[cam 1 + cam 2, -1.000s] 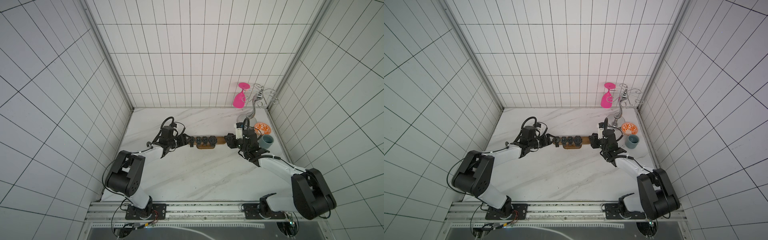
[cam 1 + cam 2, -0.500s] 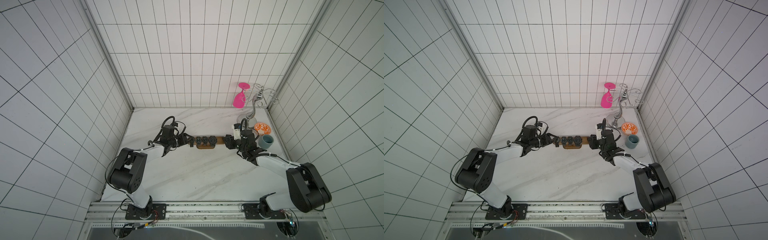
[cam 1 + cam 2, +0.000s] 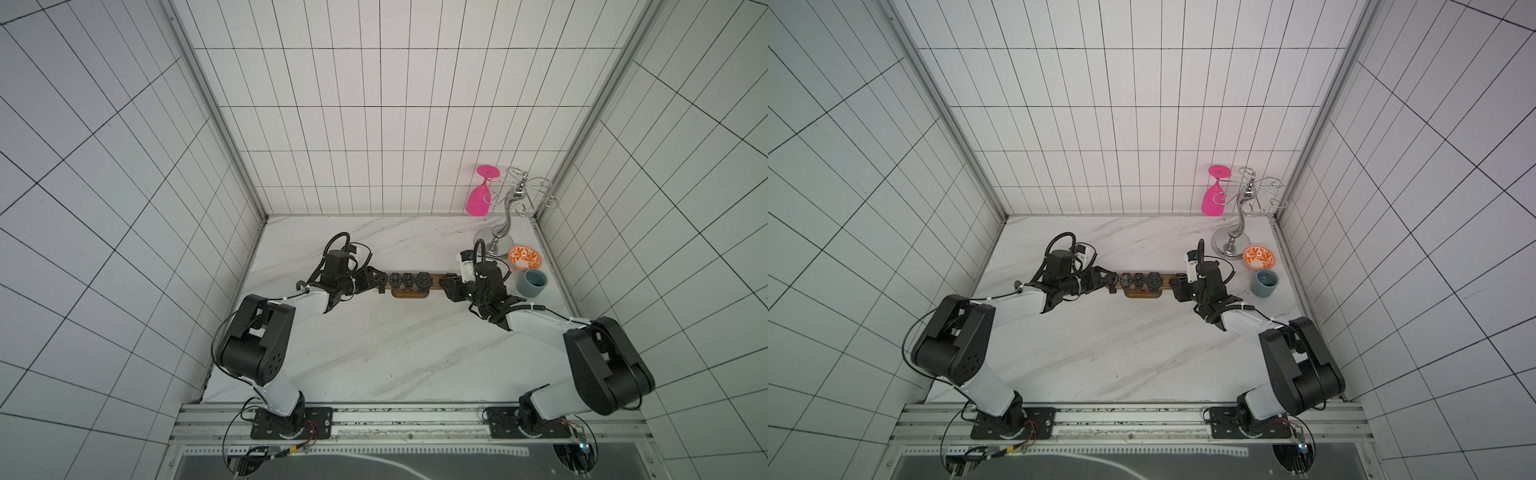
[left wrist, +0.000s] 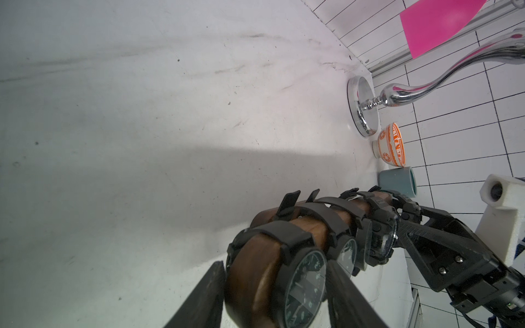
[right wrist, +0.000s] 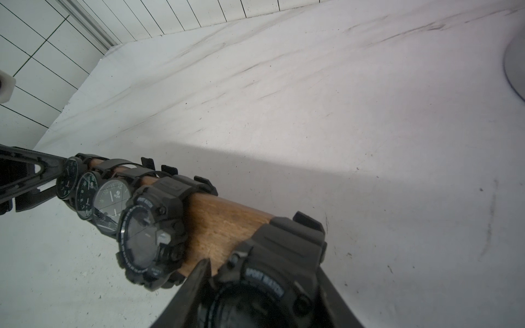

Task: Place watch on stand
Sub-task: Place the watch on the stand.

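Observation:
The stand (image 3: 409, 295) is a brown wooden bar on a short base at mid-table, seen in both top views (image 3: 1142, 294). Several black watches ring the bar (image 3: 409, 279). My left gripper (image 4: 274, 267) is at the bar's left end. Its fingers press a round-faced watch (image 4: 304, 286) and the wooden end (image 4: 250, 278) from both sides. My right gripper (image 5: 262, 268) is at the right end, shut on a chunky black sport watch (image 5: 278, 252) that wraps the bar (image 5: 221, 221). In both top views the grippers (image 3: 380, 284) (image 3: 449, 284) meet the bar's two ends.
A chrome wire rack (image 3: 505, 224) with a pink glass (image 3: 478, 199) hanging on it stands at the back right. An orange-patterned bowl (image 3: 525, 257) and a blue-grey cup (image 3: 532, 284) sit just right of my right wrist, by the right wall.
The left gripper's jaws have narrowed onto the watch at the bar's left end. The right arm's elbow has shifted a little; its gripper stays at the right end.

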You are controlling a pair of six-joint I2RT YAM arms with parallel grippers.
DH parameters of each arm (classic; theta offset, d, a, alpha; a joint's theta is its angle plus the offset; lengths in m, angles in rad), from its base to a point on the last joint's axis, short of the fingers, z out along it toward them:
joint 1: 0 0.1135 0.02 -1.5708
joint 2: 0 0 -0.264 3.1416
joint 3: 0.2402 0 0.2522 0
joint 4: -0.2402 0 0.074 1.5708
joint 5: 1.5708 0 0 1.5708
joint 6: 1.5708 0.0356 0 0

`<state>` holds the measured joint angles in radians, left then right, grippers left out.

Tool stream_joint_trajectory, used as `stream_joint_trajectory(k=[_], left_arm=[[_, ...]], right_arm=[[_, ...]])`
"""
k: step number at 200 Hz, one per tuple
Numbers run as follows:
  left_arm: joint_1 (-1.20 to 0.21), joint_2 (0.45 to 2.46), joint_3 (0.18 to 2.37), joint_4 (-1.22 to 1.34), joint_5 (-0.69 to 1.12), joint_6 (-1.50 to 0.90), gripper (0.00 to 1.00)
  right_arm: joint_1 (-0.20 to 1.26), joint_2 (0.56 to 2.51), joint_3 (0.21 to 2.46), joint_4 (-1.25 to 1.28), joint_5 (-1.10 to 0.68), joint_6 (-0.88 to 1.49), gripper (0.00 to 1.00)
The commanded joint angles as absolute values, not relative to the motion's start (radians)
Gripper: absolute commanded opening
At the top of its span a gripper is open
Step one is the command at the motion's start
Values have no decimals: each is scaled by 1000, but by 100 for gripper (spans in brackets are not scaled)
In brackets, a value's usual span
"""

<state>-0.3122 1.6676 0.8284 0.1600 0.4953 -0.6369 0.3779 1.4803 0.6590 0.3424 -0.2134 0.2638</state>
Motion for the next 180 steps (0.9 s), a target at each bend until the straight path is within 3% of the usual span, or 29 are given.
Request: stream_joint_trajectory(k=[1,81,130,158,180], left_arm=[[-307,1679,854,181,505,-643,55],[-307,1679,851,180,503,-641,54],[-307,1677,850,180,502,-641,54],[-307,1677,848,180,502,-639,54],[-307,1678,848,181,503,-641,54]], right_arm=[[398,1490,694,355,-189,244,42],[400,1494,709,326,-157,258,59],[402,1489,721,307,-147,256,61],[405,1475,731,283,-133,249,72],[405,1476,745,268,-123,249,72]])
